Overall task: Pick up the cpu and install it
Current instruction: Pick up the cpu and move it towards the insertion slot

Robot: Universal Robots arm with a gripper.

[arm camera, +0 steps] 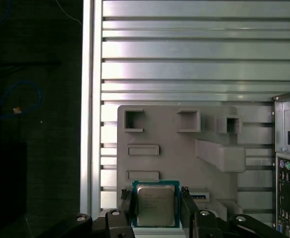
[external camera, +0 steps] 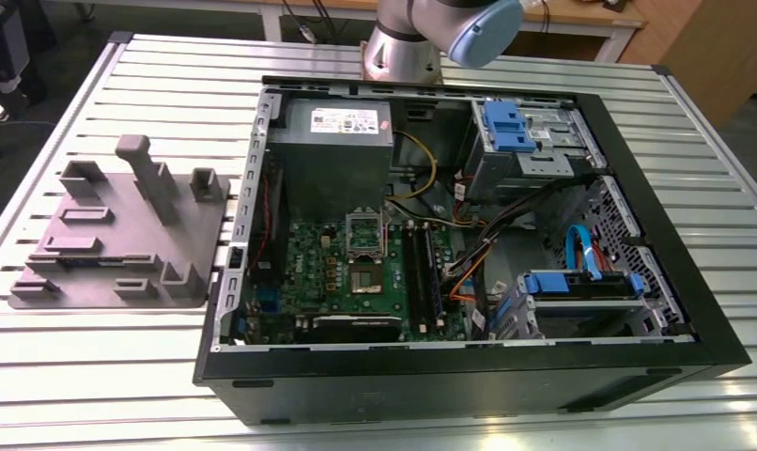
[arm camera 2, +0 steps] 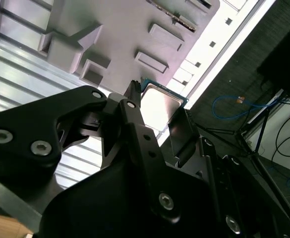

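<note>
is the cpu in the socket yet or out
Out. In both wrist views the cpu is gripped by the pincer, over the grey fixture tray, outside the computer case.

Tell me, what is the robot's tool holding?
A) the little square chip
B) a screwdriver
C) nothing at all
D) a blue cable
A: in the first wrist view the cpu sits pinched between the two fingers of the tool, with the grey tray further off behind it.
</note>
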